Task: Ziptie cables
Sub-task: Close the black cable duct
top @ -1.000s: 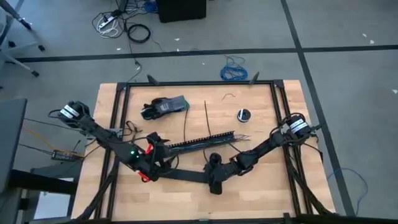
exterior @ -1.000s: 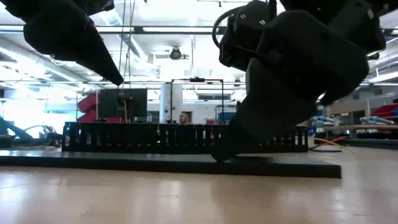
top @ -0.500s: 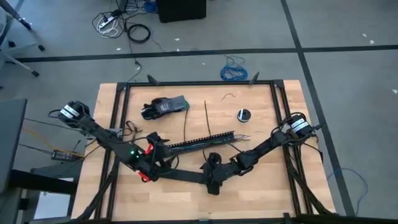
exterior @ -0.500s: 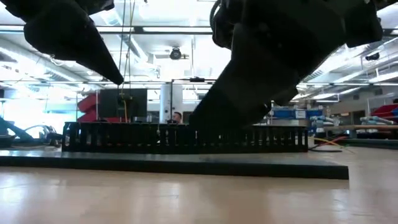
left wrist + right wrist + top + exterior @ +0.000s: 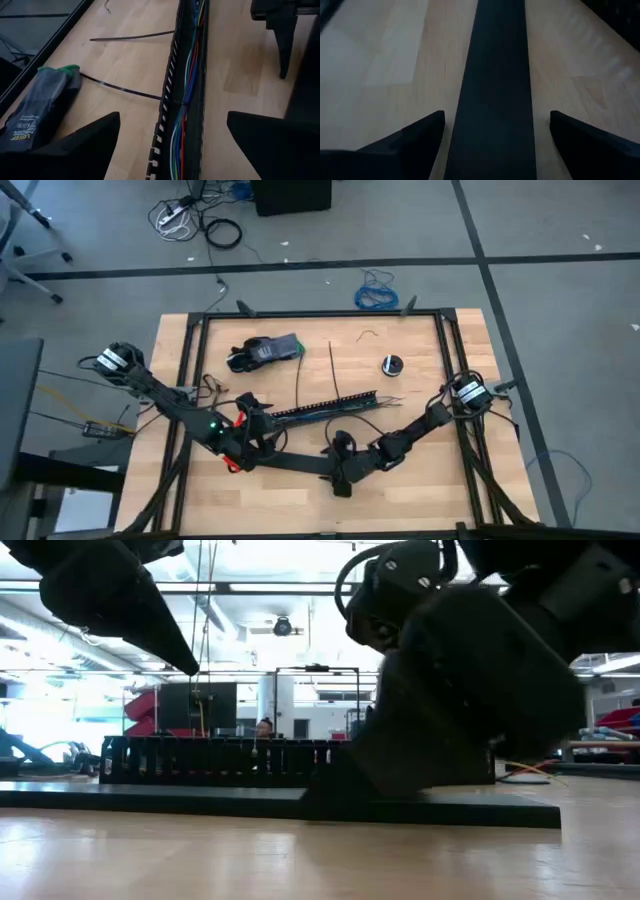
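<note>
The tabletop (image 5: 125, 55) is seen to be pale wood with a smooth, faintly sheened finish. The slotted channel (image 5: 170, 100) and flat strip (image 5: 495, 100) appear as matt black plastic. The cables (image 5: 190, 90) are sheathed in smooth coloured plastic. The glove (image 5: 35, 110) looks like knitted cloth.

The high view looks straight down on the whole surface (image 5: 420, 480); the low view looks level across it, sharing the slotted channel (image 5: 200, 760).

floor (image 5: 560, 240): grey, dark seams | cords (image 5: 190, 220) beyond table (image 5: 420, 490) | ceiling lights (image 5: 250, 560) bright | person (image 5: 265, 727) behind table
</note>
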You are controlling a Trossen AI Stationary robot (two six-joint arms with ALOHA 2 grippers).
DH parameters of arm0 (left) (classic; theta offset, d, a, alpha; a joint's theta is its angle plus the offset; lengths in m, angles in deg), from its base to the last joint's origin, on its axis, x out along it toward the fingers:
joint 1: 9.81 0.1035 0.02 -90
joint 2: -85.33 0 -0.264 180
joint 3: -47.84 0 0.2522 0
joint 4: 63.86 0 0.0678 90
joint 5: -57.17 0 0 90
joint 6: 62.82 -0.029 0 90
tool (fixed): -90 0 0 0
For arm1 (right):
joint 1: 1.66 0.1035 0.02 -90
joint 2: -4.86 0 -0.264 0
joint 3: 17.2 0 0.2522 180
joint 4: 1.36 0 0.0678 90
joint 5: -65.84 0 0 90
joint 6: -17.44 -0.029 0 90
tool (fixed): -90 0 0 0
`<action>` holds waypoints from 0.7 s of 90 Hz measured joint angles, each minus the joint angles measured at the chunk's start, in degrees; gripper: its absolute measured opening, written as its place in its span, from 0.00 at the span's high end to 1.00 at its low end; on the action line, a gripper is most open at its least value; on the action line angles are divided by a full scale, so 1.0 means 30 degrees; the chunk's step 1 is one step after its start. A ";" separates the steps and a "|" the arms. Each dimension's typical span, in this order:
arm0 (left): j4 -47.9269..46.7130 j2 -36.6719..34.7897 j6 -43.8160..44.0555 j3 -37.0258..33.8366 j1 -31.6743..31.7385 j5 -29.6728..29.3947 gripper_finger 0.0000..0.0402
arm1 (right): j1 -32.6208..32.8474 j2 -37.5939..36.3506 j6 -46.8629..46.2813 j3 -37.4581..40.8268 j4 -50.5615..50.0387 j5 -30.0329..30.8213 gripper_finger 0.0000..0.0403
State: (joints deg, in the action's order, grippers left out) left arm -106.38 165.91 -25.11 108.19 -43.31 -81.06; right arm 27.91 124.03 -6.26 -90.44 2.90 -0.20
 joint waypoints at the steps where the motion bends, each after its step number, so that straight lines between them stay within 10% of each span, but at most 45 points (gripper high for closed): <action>1: 0.0013 0.0000 0.0000 0.0000 0.0000 0.0000 0.09 | 0.0023 -0.0002 0.0002 -0.0001 -0.0103 0.0060 0.16; 63: 0.0007 0.0000 -0.0084 -0.0003 0.0000 -0.0007 0.09 | 0.0151 -0.4547 0.0216 0.0211 -0.9712 -0.1772 0.43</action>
State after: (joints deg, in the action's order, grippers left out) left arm -106.36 165.91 -25.36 108.18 -43.31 -81.08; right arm 28.36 110.39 -5.62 -89.81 -26.23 -5.52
